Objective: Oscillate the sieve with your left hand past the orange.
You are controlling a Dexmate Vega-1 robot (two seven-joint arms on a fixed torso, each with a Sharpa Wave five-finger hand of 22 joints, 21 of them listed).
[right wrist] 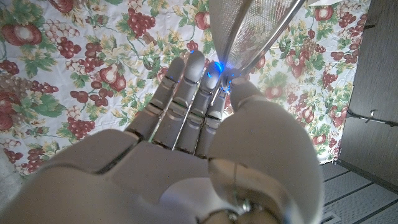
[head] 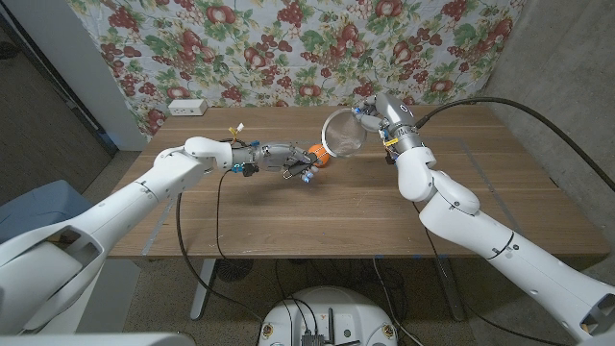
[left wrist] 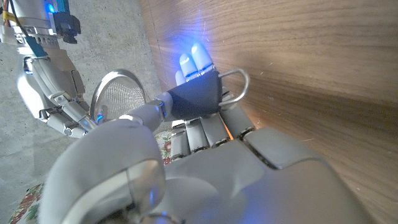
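Note:
The sieve [head: 343, 133], a round metal mesh bowl with a dark grey handle, is held tilted above the table's back middle. My left hand [head: 288, 160] grips its handle [left wrist: 194, 94], and the handle's wire loop [left wrist: 239, 81] sticks out past the fingers. The mesh bowl [left wrist: 118, 96] stands beyond the hand. My right hand [head: 373, 112] is at the bowl's far rim and pinches the rim wire [right wrist: 231, 76] between thumb and fingertips, under the mesh [right wrist: 255, 25]. The orange [head: 320, 157] lies on the table just past my left fingertips, below the sieve.
A white box [head: 187, 106] sits at the table's [head: 317, 216] back left corner. A floral cloth [head: 288, 38] hangs behind the table. A black cable [head: 500, 106] arcs over the right side.

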